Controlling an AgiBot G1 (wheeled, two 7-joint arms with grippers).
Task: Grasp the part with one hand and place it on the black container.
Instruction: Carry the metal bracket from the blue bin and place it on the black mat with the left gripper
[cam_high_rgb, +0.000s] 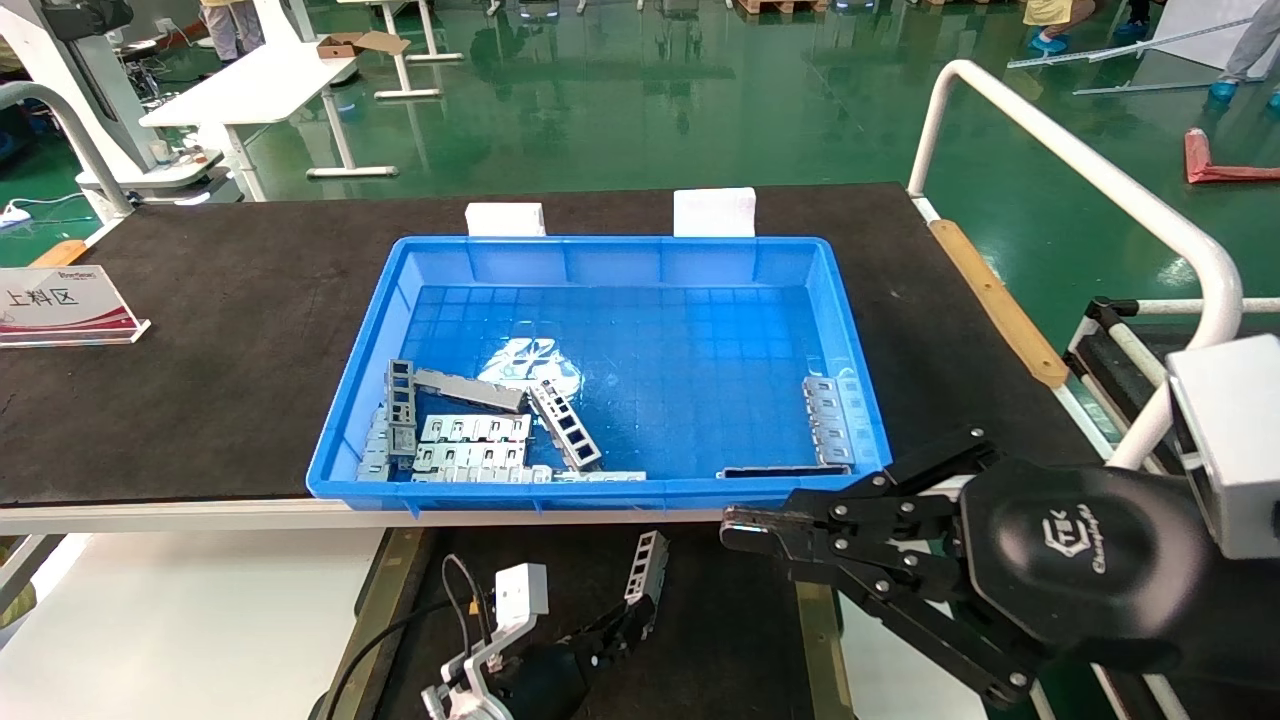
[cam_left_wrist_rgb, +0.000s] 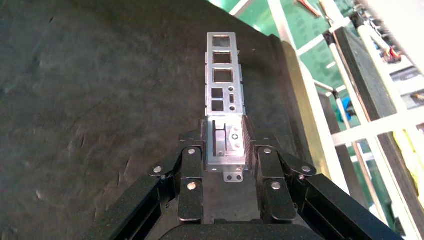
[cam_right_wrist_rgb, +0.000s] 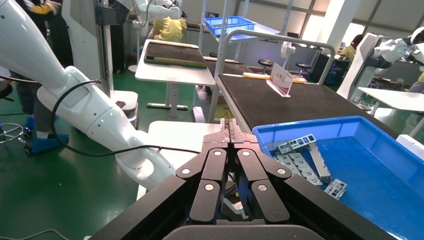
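My left gripper (cam_high_rgb: 630, 612) is shut on the part (cam_high_rgb: 648, 566), a slim silver ladder-like bar with rectangular cutouts. It holds the bar by one end over the black container (cam_high_rgb: 730, 640), a flat matte tray with brass side rails below the table's front edge. In the left wrist view the fingers (cam_left_wrist_rgb: 192, 165) clamp the bar (cam_left_wrist_rgb: 223, 85) on both sides, and the bar points out over the tray surface (cam_left_wrist_rgb: 100, 100). I cannot tell if the bar touches the tray. My right gripper (cam_high_rgb: 735, 527) is shut and empty, in front of the bin's front right corner; it also shows in the right wrist view (cam_right_wrist_rgb: 229, 131).
A blue grid-bottomed bin (cam_high_rgb: 600, 492) stands on the black table mat (cam_high_rgb: 200, 330) and holds several more metal parts (cam_high_rgb: 470, 440) at its front left and right. A sign (cam_high_rgb: 60, 305) stands at the left. A white rail (cam_high_rgb: 1080, 160) runs along the right.
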